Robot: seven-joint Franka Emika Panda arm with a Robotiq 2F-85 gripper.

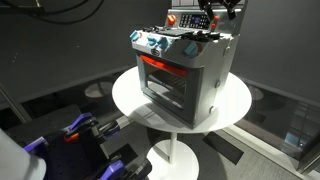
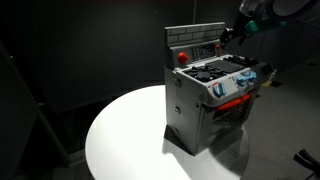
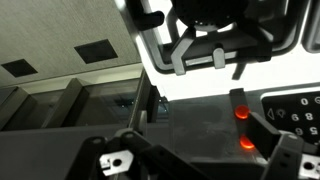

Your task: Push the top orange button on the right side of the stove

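The fingers [image 3: 113, 160] stand wide apart with nothing between them, hanging over the rear of the stove [image 1: 190, 75] near its back panel [image 2: 190, 38]. In the wrist view their 2 tips frame a dark grey face carrying 2 small glowing orange buttons, the farther button [image 3: 240, 112] and the nearer button [image 3: 246, 143]. Both lie close by 1 fingertip and neither is touched. To press well, I judge the fingers should first be brought together, or 1 tip alone lined up over the target, so that the neighbour just beside it is not caught too. Then a short, straight push square to the face should do, light enough that the toy does not slide on the counter [image 1: 125, 95]. Which of the 2 counts as the top one I cannot settle from this view, and in both exterior views they are too small to make out. The stove is a boxy grey toy, standing upright toward 1 edge of the round white counter rather than at its middle. It has a dark oven window [image 1: 165, 72] with an orange handle bar above it, blue-white knobs [image 1: 155, 43] along the front lip and black burner grates [image 3: 215, 45] on top.
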